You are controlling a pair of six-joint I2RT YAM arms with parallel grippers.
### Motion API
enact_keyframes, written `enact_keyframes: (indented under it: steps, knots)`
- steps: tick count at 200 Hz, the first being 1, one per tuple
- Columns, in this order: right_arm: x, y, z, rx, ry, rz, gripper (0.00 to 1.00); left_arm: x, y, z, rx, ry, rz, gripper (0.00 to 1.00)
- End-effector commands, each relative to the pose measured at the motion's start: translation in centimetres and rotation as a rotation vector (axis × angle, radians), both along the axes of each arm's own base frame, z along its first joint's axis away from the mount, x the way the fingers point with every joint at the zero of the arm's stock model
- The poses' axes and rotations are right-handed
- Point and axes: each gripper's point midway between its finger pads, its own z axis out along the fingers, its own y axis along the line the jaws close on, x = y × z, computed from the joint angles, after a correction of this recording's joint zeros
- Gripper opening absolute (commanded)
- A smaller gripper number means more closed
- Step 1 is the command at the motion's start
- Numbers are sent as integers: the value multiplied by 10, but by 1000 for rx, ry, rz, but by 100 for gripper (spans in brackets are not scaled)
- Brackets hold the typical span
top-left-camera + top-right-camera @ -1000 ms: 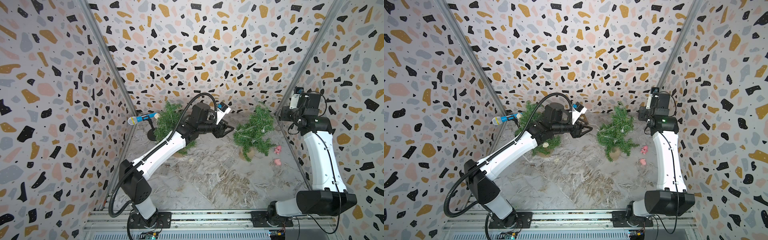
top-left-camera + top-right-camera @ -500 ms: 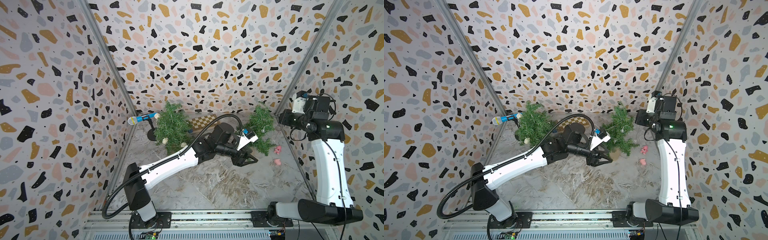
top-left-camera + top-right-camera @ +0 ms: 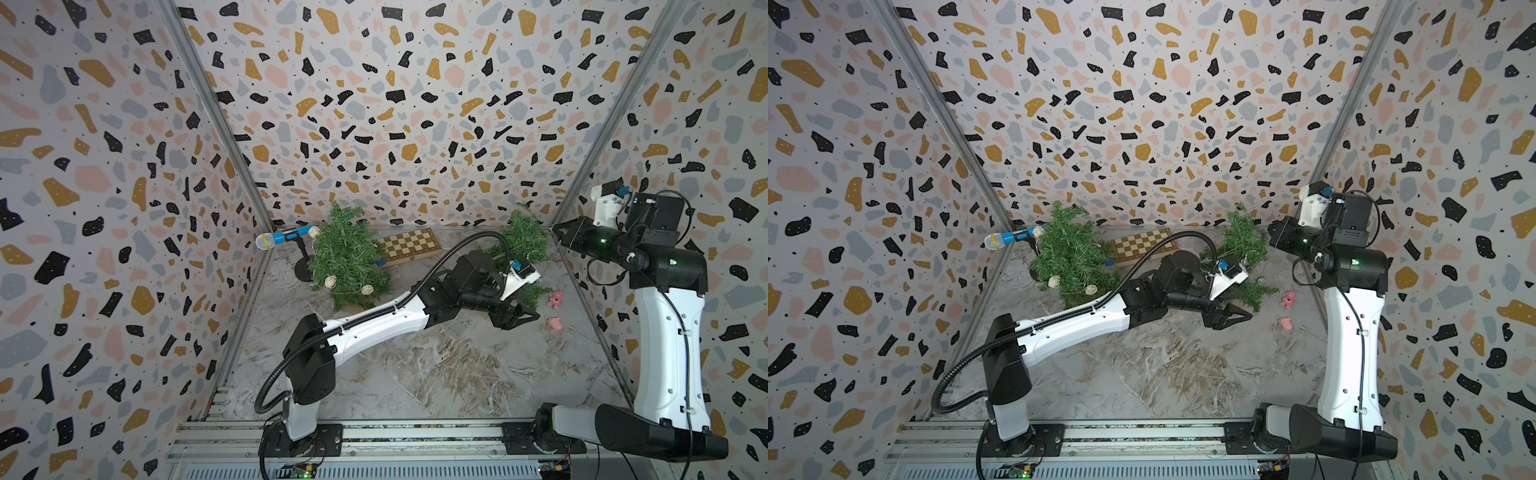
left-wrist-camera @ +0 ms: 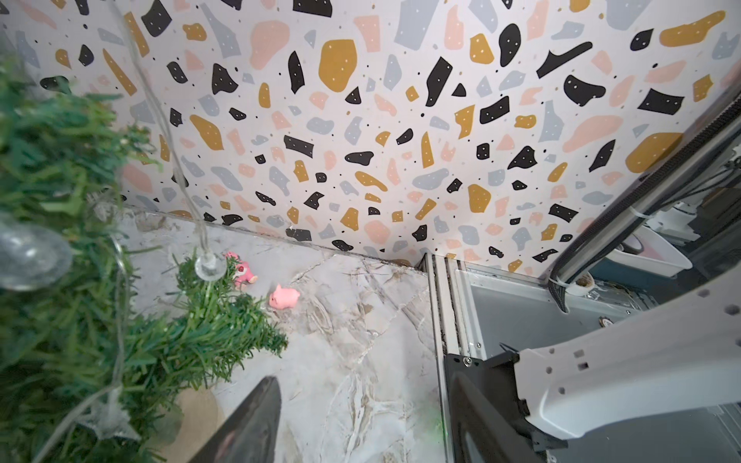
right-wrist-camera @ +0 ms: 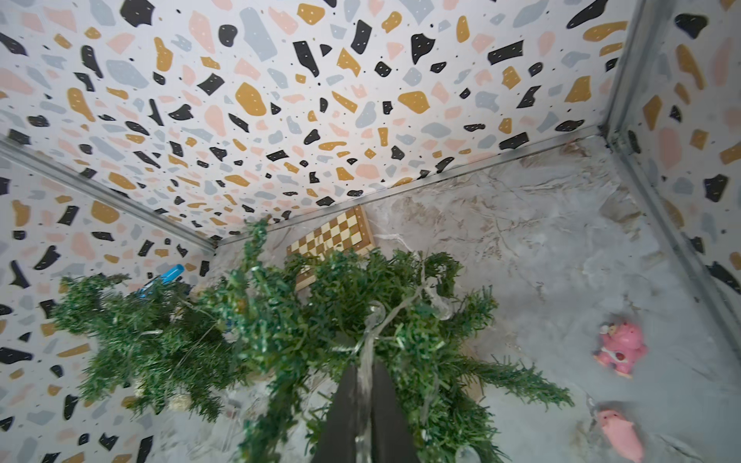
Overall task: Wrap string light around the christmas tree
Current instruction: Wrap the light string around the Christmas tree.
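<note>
The christmas tree (image 3: 524, 243) (image 3: 1241, 241) stands at the back right, a small green one, and also shows in the right wrist view (image 5: 385, 320). The clear string light (image 5: 375, 316) lies over its branches, with bulbs (image 4: 208, 266) hanging on a thin wire. My right gripper (image 5: 364, 373) (image 3: 557, 228) sits high beside the treetop, shut on a strand of the string light. My left gripper (image 3: 524, 320) (image 3: 1235, 318) (image 4: 361, 401) hovers well above the table in front of the tree, open, with only bare floor between its fingers (image 4: 248, 421).
A second tree (image 3: 349, 262) with pale ball ornaments stands at the back left, beside a blue microphone (image 3: 282, 237) on a stand. A chessboard (image 3: 409, 245) lies against the back wall. Two pink toys (image 3: 556, 298) (image 3: 554, 323) lie to the right of the left gripper.
My left arm has swung from the back-left tree across to the front of the right tree, and its jaws have opened wider. The right arm has shifted slightly, still gripping the strand.
</note>
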Motion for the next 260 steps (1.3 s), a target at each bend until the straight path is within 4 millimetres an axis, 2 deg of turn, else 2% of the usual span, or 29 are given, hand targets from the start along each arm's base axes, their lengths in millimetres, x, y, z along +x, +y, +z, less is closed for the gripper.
enact_keyframes:
  steps: [1, 38, 67, 106, 127, 140, 152, 168, 207, 226, 242, 260]
  knots:
    - [-17, 17, 5, 89, -14, 66, 1, 8, -13, 26, -80, -37, 24, 66]
    - [-29, 20, 6, 133, -29, 58, 1, 23, -23, 18, -70, -59, 74, 67]
    - [-31, 26, 2, 183, -29, 84, 1, 27, -34, 8, -62, -39, 70, 64]
    - [-31, 29, -18, 222, -12, 86, 2, 25, -34, -5, -52, -17, 56, 38]
    - [-32, 32, -28, 249, -1, 98, 2, 25, -30, -11, -50, -14, 60, 16]
    - [-32, 30, -34, 243, 4, 82, 4, 22, -27, -13, -47, 0, 51, 6]
    - [-32, 27, -38, 240, 7, 72, 4, 19, -22, -18, -37, 7, 49, 0]
    - [-31, 25, -42, 235, 7, 60, 6, 13, -12, -29, -19, 30, 43, 0]
    - [-29, 21, -70, 251, 16, 23, 22, 6, 14, -71, 51, 70, 59, 0]
    - [-28, 14, -74, 219, 12, -14, 39, 9, 26, -100, 114, 97, 69, 0]
    - [-26, 7, -67, 177, -2, -44, 49, 28, 40, -126, 159, 127, 120, 0]
    - [-23, 2, -62, 156, -14, -66, 56, 48, 53, -139, 173, 194, 163, 0]
